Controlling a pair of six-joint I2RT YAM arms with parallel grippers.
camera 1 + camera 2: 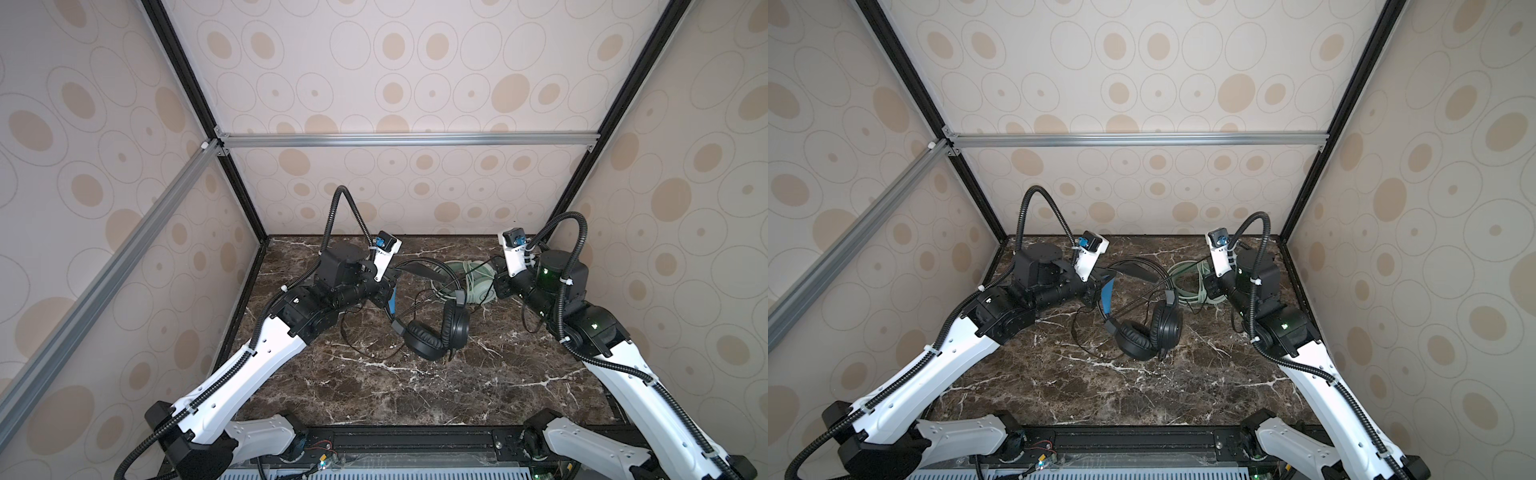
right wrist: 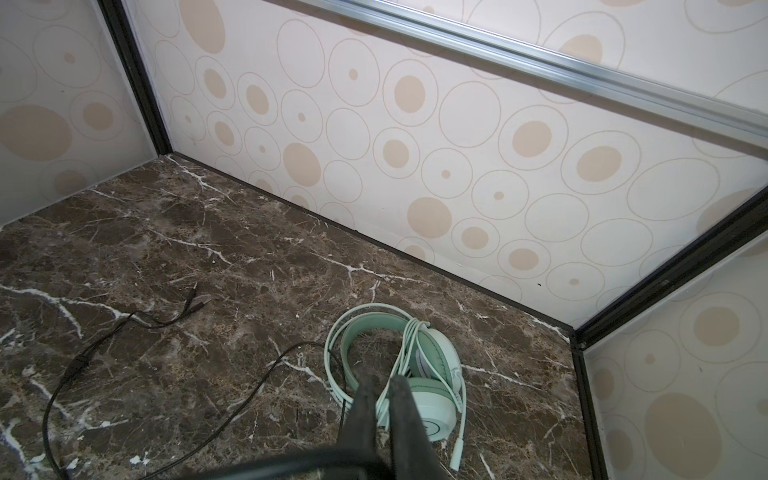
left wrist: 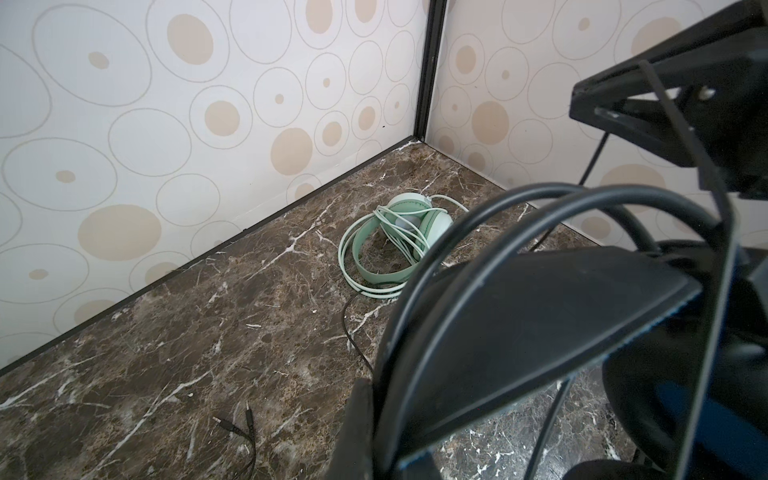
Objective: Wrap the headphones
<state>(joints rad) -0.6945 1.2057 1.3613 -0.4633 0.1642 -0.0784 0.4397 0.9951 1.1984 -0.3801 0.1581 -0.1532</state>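
light: even, soft, diffuse | shadows: faint | top views: edges bowed | right wrist: near fingers (image 2: 362,415) blurred

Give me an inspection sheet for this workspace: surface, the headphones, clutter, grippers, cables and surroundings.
Surface: dark marble-pattern tabletop.
Job's things: mint-green headphones lie near the back right corner, pale cord looped around them; black headphones mid-table, ear cups hanging above the table, headband raised.
Clutter: nothing seen.
Grippers: left gripper shut on the black headphones' headband; right gripper nearly shut, apparently pinching the black cord.
Cables: black cord trails loose over the table, plugs lying free.
Surroundings: walls with beige ovals; aluminium rail.
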